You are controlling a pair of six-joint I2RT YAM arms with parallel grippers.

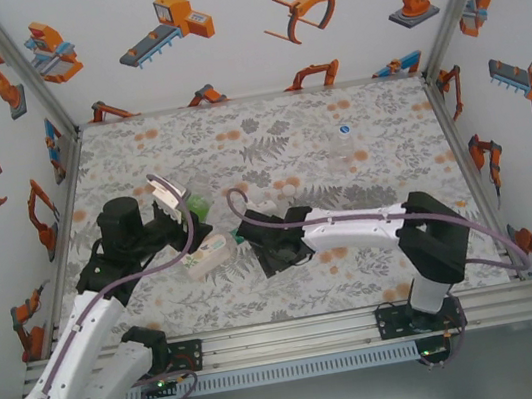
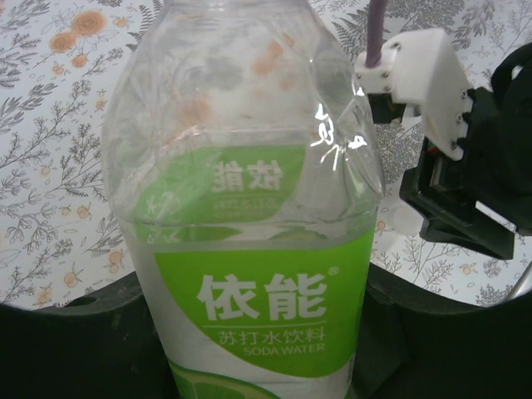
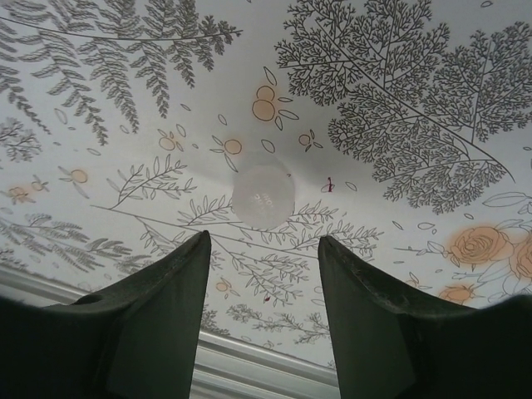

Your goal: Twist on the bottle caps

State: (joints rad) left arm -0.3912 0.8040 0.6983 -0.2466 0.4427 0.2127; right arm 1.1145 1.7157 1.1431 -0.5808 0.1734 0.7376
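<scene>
The whitish-clear bottle with a green-and-white label (image 2: 249,274) lies tilted near the table's middle left (image 1: 209,255). My left gripper (image 1: 190,244) is shut on another green-labelled bottle, held above the table, with a dark jaw on each side of the label. My right gripper (image 3: 264,237) is open, close over the table, with nothing between its fingers. A small whitish round cap (image 3: 263,194) lies flat on the table just beyond the fingertips. In the top view the right gripper (image 1: 255,239) sits just right of the held bottle. The bottle's mouth is out of view.
A clear bottle (image 1: 344,150) stands upright at the back right with a bluish cap (image 1: 344,130) on top. Something translucent green (image 1: 199,208) shows just behind my left wrist. The flower-print table (image 1: 265,129) is walled at the back and both sides.
</scene>
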